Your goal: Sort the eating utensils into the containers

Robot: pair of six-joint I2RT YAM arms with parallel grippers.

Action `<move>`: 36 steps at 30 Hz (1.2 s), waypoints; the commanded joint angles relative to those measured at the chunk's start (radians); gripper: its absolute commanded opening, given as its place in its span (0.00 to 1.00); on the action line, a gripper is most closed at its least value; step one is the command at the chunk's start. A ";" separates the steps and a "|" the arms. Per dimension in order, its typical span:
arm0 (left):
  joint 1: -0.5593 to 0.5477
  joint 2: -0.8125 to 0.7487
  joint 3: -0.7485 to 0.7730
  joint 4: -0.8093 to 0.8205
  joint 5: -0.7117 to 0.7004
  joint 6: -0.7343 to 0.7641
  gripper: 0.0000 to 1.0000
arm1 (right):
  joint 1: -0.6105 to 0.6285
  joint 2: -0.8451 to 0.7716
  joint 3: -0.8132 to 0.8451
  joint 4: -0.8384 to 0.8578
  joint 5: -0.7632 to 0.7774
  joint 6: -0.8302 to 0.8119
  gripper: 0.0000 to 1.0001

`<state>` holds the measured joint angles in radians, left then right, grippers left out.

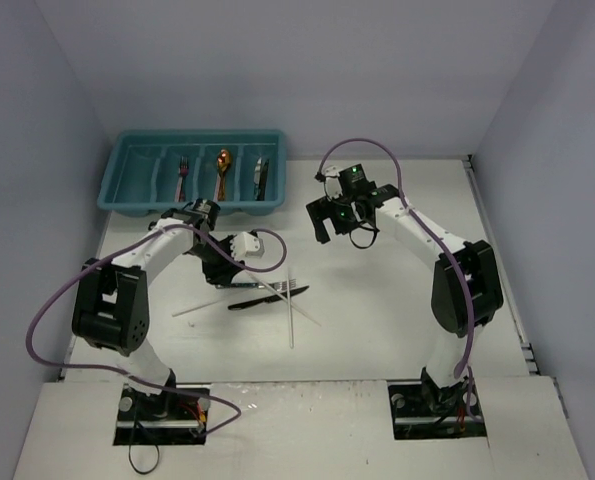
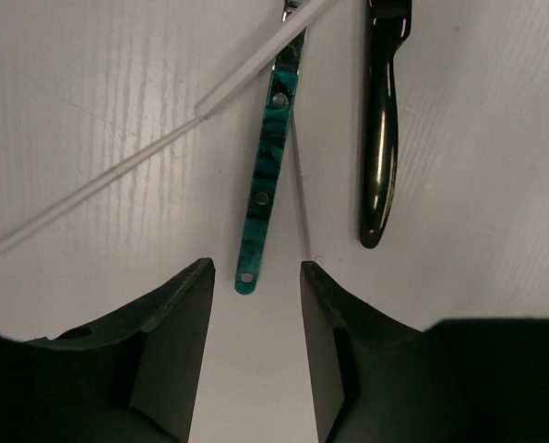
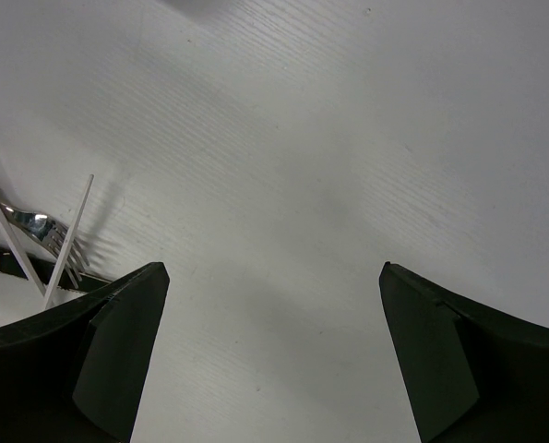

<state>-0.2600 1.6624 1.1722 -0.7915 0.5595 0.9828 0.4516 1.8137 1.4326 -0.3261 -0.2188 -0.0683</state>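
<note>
The left hand (image 2: 254, 293), its fingers apart and empty, hovered over the teal-handled fork (image 2: 267, 175) lying beside a black-handled knife (image 2: 380, 138) midway between the desk's (image 1: 377, 310) near and far edges. The right hand (image 3: 274, 277) gaped wide, empty. The tray (image 1: 127, 180) sat at the far left corner.

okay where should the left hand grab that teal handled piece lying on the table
Grip the teal handle near its free end, from straight above, with the left hand fingers either side of its narrow width. It lies flat; a white chopstick crosses its far end and the black handle lies alongside, so the free end looks clearest.
</note>
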 commanded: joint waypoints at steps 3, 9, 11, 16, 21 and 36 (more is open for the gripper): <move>-0.001 0.050 0.089 -0.006 0.066 0.139 0.33 | -0.026 -0.053 -0.008 0.016 -0.030 0.012 0.96; -0.001 0.059 0.048 -0.005 0.083 0.178 0.31 | -0.053 -0.056 -0.016 0.016 -0.039 0.009 0.96; -0.001 0.064 0.036 -0.006 0.083 0.185 0.31 | -0.058 -0.054 -0.016 0.016 -0.044 0.011 0.96; -0.001 0.077 0.020 -0.006 0.080 0.192 0.31 | -0.062 -0.052 -0.017 0.015 -0.054 0.015 0.96; -0.001 0.085 0.005 -0.006 0.072 0.198 0.32 | -0.064 -0.052 -0.018 0.015 -0.052 0.017 0.96; -0.010 0.172 0.065 -0.002 0.006 0.117 0.32 | -0.075 -0.055 -0.022 0.015 -0.070 0.024 0.96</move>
<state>-0.2610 1.8273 1.1962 -0.7812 0.5866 1.1184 0.3857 1.8133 1.4136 -0.3260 -0.2688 -0.0528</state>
